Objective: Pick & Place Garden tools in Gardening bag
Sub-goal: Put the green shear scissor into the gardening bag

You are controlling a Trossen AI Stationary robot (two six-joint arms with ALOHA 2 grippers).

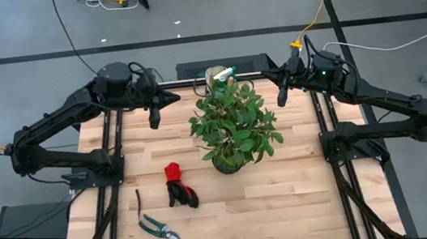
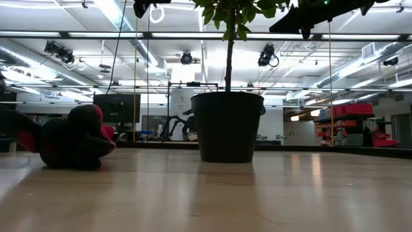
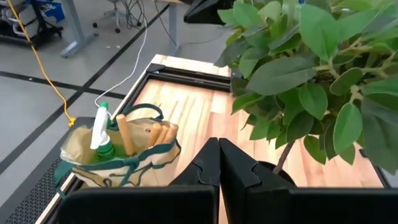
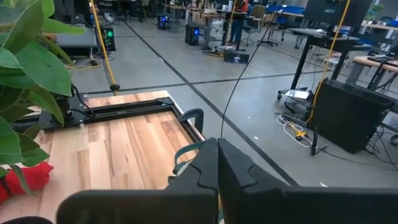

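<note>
The tan gardening bag (image 1: 219, 76) stands at the table's far edge behind the potted plant. A green spray bottle (image 3: 99, 134) and wooden tool handles (image 3: 149, 134) stick up out of the gardening bag (image 3: 118, 158). Red-and-black gloves (image 1: 179, 185) lie left of the pot, and dark pruning shears (image 1: 158, 225) lie near the front left. My left gripper (image 1: 172, 98) hangs shut above the far left of the table, left of the bag. My right gripper (image 1: 270, 72) hangs shut to the bag's right. Both hold nothing, as their wrist views show (image 3: 219, 163) (image 4: 217, 163).
A leafy potted plant (image 1: 232, 125) in a dark pot (image 2: 228, 125) stands mid-table between the bag and the gloves (image 2: 71, 138); its foliage (image 3: 311, 68) reaches close to both grippers. Black frame rails (image 1: 115, 148) run along the table's left, right and far sides.
</note>
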